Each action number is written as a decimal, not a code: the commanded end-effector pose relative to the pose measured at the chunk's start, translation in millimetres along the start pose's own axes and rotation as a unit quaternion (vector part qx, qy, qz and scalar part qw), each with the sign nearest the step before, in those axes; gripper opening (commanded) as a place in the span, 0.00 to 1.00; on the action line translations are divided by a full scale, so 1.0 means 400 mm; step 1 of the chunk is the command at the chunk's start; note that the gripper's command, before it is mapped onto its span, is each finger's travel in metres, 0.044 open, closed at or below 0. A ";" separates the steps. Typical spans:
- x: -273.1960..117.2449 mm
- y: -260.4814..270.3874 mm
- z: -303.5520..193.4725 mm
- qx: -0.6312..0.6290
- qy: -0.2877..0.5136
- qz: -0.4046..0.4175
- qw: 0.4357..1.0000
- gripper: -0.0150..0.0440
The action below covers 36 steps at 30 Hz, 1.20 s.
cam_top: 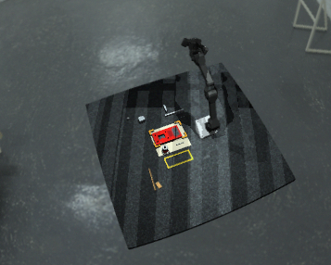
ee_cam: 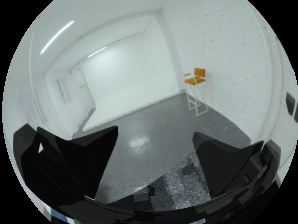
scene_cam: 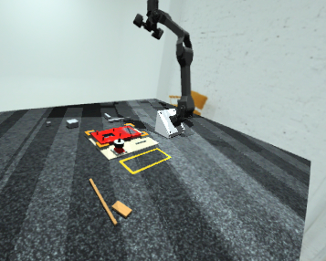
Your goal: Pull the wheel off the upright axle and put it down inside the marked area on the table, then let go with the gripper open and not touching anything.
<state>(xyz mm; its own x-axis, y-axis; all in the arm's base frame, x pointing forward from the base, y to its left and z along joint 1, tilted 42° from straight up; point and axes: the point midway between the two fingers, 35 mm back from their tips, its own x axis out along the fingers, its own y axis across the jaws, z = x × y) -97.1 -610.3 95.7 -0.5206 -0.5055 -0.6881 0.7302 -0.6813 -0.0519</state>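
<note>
The wheel (cam_top: pixel 165 147) (scene_cam: pixel 119 142), a small white and black round piece, sits on its upright axle near the left front of a cream board (cam_top: pixel 173 149) (scene_cam: pixel 149 144). The axle is mostly hidden by the wheel. The marked area is a yellow rectangle outline (cam_top: pixel 181 163) (scene_cam: pixel 152 165) on the table, just in front of the board. My gripper (scene_cam: pixel 147 27) (ee_cam: pixel 157 134) is open and empty, its fingers wide apart. It is raised high above the table's back part, far from the wheel. The wheel is not in the wrist view.
A red plate (cam_top: pixel 163 137) (scene_cam: pixel 119 133) with orange corner pieces lies behind the wheel. A white wedge (scene_cam: pixel 164 126) stands by the arm's base. An orange stick (scene_cam: pixel 102 201) and block (scene_cam: pixel 121 208) lie in front. A grey block (cam_top: pixel 141 119) (scene_cam: pixel 72 123) and metal pieces lie behind.
</note>
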 end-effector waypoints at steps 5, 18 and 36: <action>-0.056 0.086 -0.078 -0.063 0.034 0.043 0.996 0.76; -0.315 0.308 -0.400 -0.291 0.149 0.195 0.925 0.76; -0.750 0.329 -0.861 -0.553 0.282 0.367 0.692 0.76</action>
<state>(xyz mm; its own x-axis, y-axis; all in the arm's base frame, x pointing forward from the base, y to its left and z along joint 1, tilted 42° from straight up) 284.6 -404.9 47.4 0.1745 -0.0958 -0.9800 0.8374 0.5380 0.0965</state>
